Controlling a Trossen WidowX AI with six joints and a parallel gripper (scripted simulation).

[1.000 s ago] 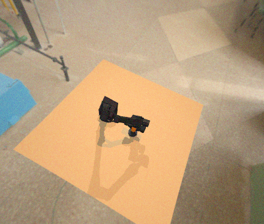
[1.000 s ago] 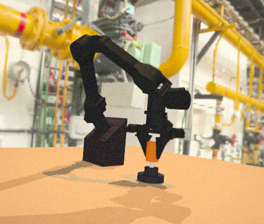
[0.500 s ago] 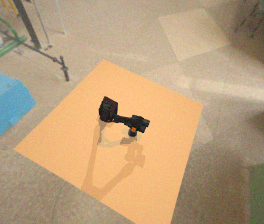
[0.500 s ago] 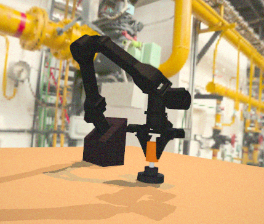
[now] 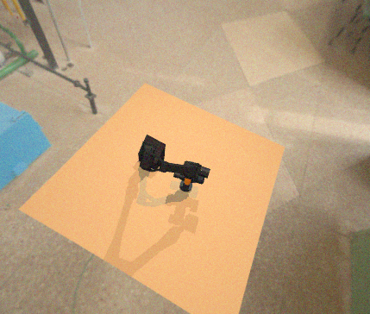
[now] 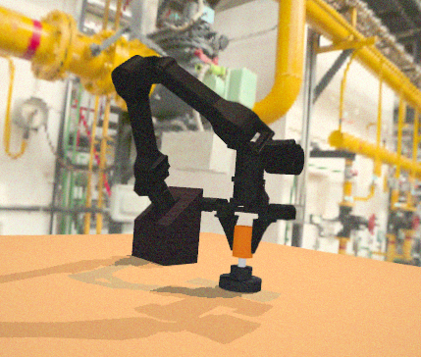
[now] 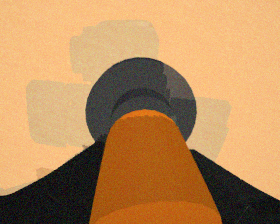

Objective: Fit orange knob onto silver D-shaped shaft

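The orange knob (image 5: 187, 181) (image 6: 242, 241) (image 7: 146, 165) is upright between the fingers of my gripper (image 6: 242, 245), which is shut on it. The dark round pedestal (image 5: 185, 188) (image 6: 239, 282) (image 7: 98, 95) stands on the orange table top directly below. In the exterior view a short length of the silver shaft (image 6: 241, 263) shows between the knob's lower end and the pedestal, so the knob is not against the pedestal. The knob is in line above the shaft; whether the shaft's tip is inside the hole is hidden. The flat sides of hole and shaft are not visible.
The arm's dark base block (image 5: 151, 153) (image 6: 169, 237) stands on the orange table top (image 5: 217, 241) (image 6: 355, 314), behind and left of the pedestal in the exterior view. Shadows of the arm fall across the table top around the pedestal.
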